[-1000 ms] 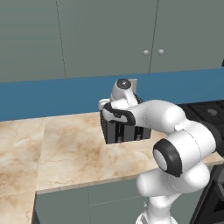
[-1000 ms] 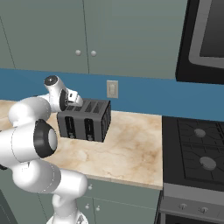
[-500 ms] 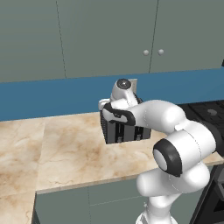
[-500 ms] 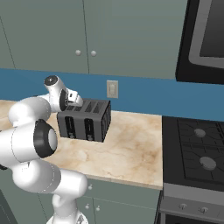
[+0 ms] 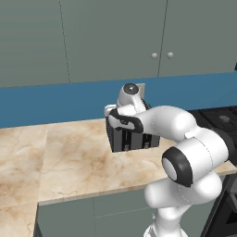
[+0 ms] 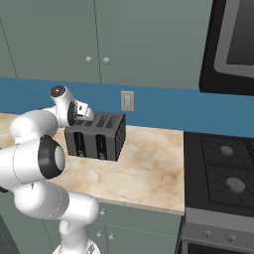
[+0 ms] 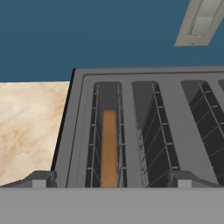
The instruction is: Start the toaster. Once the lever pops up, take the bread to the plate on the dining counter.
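Left base view: the toaster (image 5: 132, 136) is being seen mid-frame on the worktop (image 5: 69, 157).

Right base view: the arm is being held above it, left of centre.

Hand view: the end effector (image 7: 111, 179) is being kept spread over the bread (image 7: 109, 148), seated in the leftmost slot; removal is judged pending.

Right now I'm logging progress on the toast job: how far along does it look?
Nothing is finished yet. The thin brown bread slice sits down in the leftmost slot seen from the hand camera of the boxy dark grey toaster, on the marble worktop. In hand: the open gripper hangs above that slot, its fingertips apart and holding nothing. Whether toasting has started can't be told. Left: lifting the bread out and carrying it to the plate.
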